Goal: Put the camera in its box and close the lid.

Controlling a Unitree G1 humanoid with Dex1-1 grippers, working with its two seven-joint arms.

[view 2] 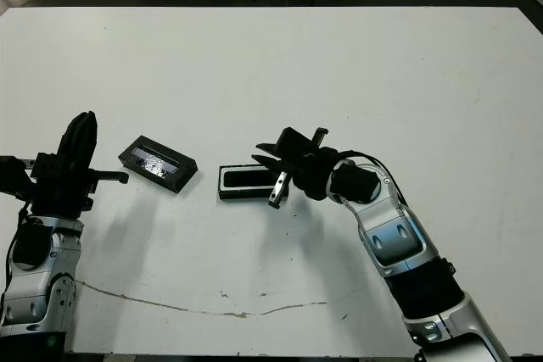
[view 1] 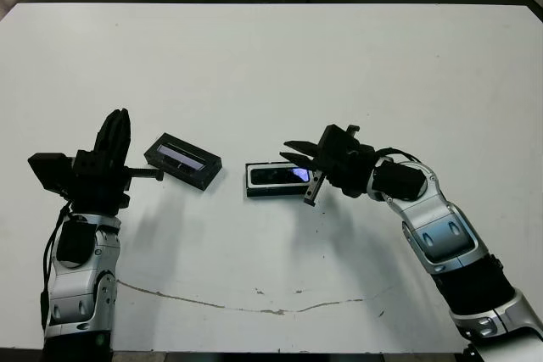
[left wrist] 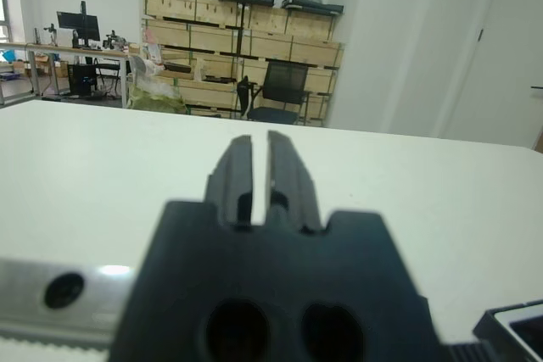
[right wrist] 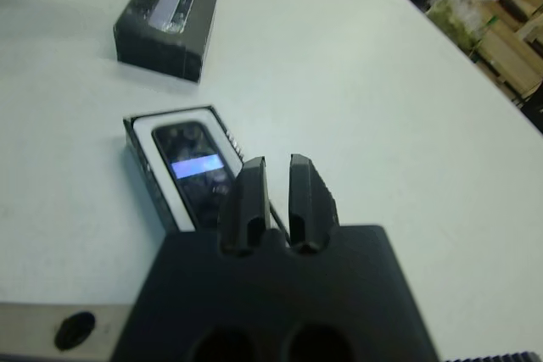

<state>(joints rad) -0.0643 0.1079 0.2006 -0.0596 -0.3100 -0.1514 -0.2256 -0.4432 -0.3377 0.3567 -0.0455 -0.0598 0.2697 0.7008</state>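
On the white bench (view 1: 271,74), the slim black bar-shaped camera (view 1: 278,176) is seen lying inside the shallow white-lined box (view 1: 252,181). The flat black lid (view 1: 182,160) rests nearby, probably light, stiff and glossy; its long edges are best gripped. No writing is readable. Both fingers are nearly closed, holding nothing.

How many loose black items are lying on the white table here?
3: the lid lies alone toward the left pincer; the box sits mid-table with the camera inside it, below the right pincer.
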